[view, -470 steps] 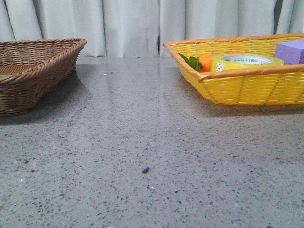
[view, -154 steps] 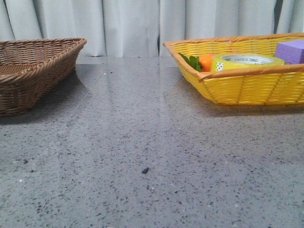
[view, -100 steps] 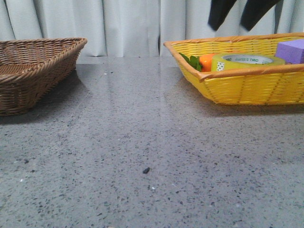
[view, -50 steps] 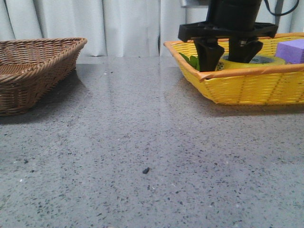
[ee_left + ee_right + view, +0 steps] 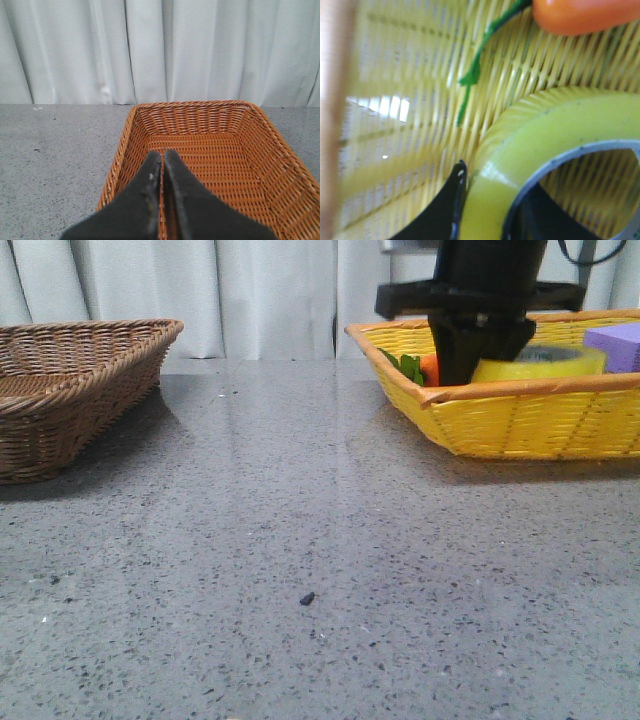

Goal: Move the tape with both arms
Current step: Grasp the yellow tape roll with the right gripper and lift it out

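Note:
The yellow tape roll (image 5: 548,363) lies in the yellow basket (image 5: 520,425) at the right. My right gripper (image 5: 478,352) reaches down into the basket and is shut on the roll's left wall. In the right wrist view one finger is outside the tape (image 5: 545,130) and the other inside its core, with the right gripper (image 5: 490,197) clamped across the wall. My left gripper (image 5: 163,154) is shut and empty. It hovers over the brown basket (image 5: 210,150) and is out of the front view.
An orange carrot (image 5: 430,368) with green leaves lies just left of the tape, also in the right wrist view (image 5: 585,15). A purple block (image 5: 615,340) sits at the basket's right. The brown wicker basket (image 5: 60,410) stands at the far left. Grey curtains hang behind.
My right gripper came down from above into the yellow basket and closed on the tape's wall. The roll now sits slightly higher and tilted.

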